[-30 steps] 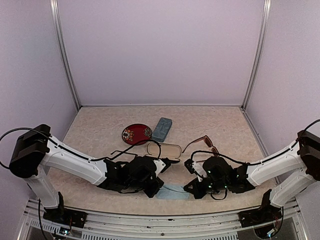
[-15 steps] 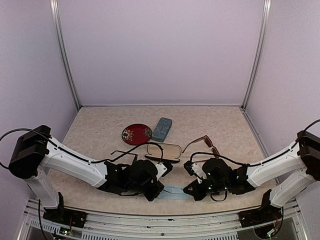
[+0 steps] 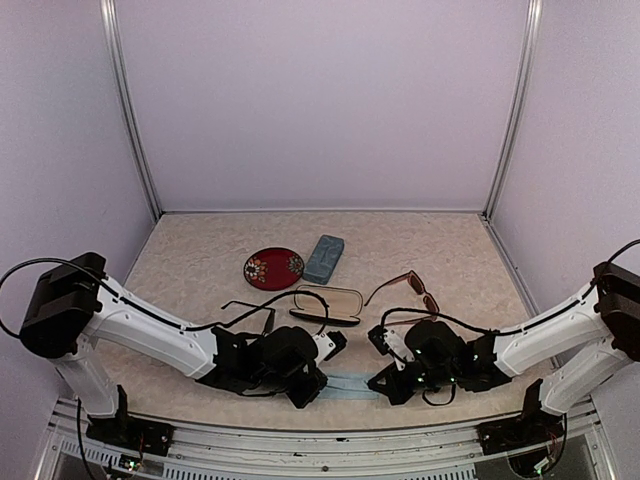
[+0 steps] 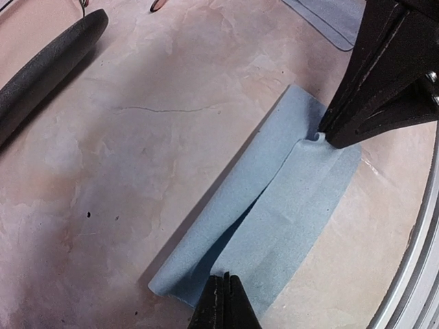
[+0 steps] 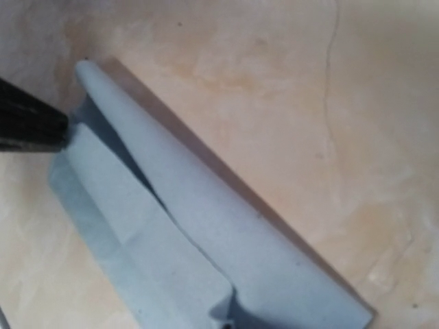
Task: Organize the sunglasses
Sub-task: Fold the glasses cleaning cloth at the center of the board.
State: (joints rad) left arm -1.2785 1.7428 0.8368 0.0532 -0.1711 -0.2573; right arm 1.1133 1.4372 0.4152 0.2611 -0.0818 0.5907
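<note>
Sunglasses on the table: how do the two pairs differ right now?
The black pair has a thin frame; the reddish-brown pair has a thicker one. The black pair lies left of centre, by the left arm; the reddish-brown pair lies right of centre, by the right arm. Shared: both rest loose on the table, unheld; the left pincer and right pincer are shut on the blue cloth instead.

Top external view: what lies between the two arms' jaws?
A folded light-blue cloth spans that gap, each end pinched in shut jaws; the left wrist view shows it clearest.
</note>
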